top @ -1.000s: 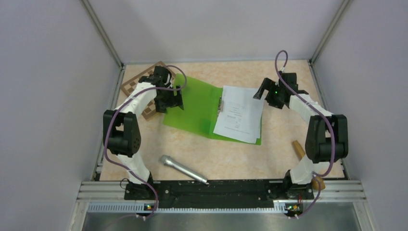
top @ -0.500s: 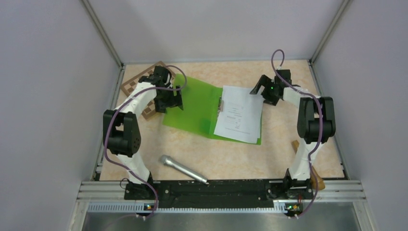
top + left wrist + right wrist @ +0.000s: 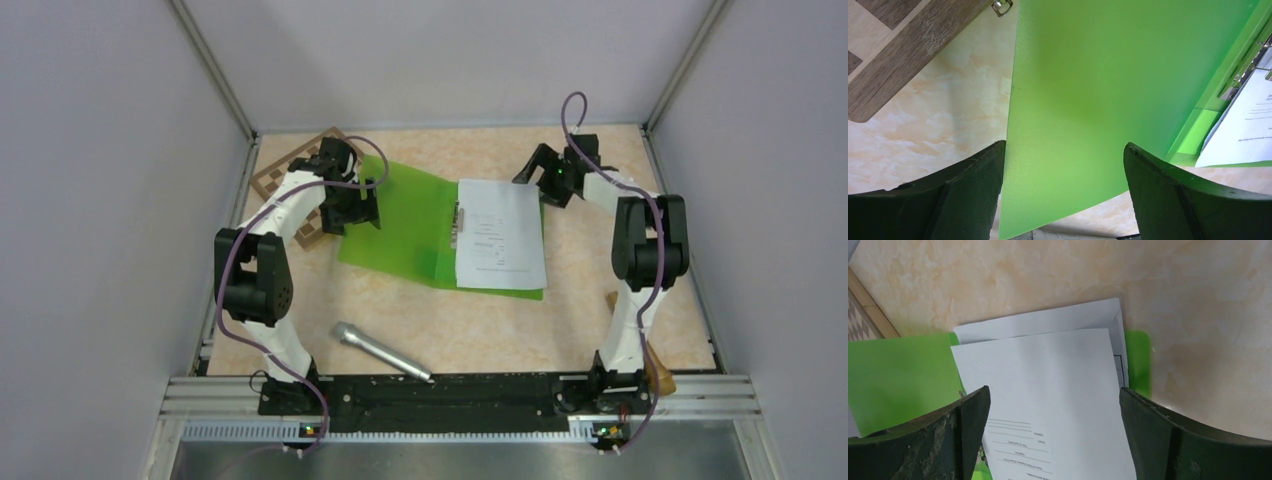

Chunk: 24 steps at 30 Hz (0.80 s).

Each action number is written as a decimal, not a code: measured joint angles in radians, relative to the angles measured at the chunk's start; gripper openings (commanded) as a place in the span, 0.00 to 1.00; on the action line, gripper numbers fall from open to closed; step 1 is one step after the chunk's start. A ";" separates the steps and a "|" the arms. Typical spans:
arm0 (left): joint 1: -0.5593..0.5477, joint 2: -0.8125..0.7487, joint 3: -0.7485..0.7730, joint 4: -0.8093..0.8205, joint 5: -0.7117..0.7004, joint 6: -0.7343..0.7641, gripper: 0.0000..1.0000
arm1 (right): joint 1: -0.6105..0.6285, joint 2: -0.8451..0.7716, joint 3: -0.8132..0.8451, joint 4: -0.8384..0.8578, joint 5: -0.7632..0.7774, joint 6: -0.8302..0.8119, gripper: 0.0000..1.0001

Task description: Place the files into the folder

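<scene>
- Far left: brown checkered board (image 3: 278, 180) flat on the table (image 3: 480, 325), partly under the left arm. Unmoved.
- Left gripper (image 3: 362, 212) hangs over the left edge of the folder (image 3: 405, 225). In its wrist view the jaws are spread wide and straddle the open green cover with nothing clamped between them. I cannot tell whether they touch the plastic. Its pose matches a second ago.
- The folder lies open at table centre, with the metal clip (image 3: 459, 222) along its spine. It has not moved.
- A silver rod-shaped object (image 3: 380, 350) lies near the front, well apart from the folder, where it was before.
- The files (image 3: 500, 238) rest on the folder's right half. A second ago the stack was skewed, with its near corner over the green edge. It now sits square to the spine, and green shows below its near edge. The right wrist view shows a lower sheet peeking out at the far edge.
- Right gripper (image 3: 533, 170) has moved toward the back, just beyond the stack's far right corner. Its jaws are fully apart and hold nothing.
- A wooden piece (image 3: 620, 305) shows behind the right arm.
</scene>
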State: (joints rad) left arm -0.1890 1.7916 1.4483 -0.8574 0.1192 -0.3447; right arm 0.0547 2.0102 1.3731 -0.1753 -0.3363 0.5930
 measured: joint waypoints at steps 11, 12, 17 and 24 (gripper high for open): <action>0.000 0.000 0.000 -0.003 -0.003 0.004 0.90 | 0.007 0.124 0.278 -0.090 0.110 -0.025 0.98; 0.000 0.000 0.000 -0.003 -0.003 0.004 0.90 | 0.009 0.146 0.309 -0.095 0.114 -0.027 0.98; 0.000 0.000 0.000 -0.006 -0.004 0.004 0.90 | 0.032 0.283 0.479 -0.154 0.126 -0.035 0.98; 0.000 0.000 0.000 -0.011 -0.005 0.004 0.90 | 0.068 0.338 0.536 -0.182 0.116 -0.044 0.98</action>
State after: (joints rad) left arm -0.1890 1.7912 1.4483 -0.8684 0.1143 -0.3408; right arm 0.1226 2.3486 1.9095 -0.3569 -0.2203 0.5491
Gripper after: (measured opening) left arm 0.899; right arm 0.981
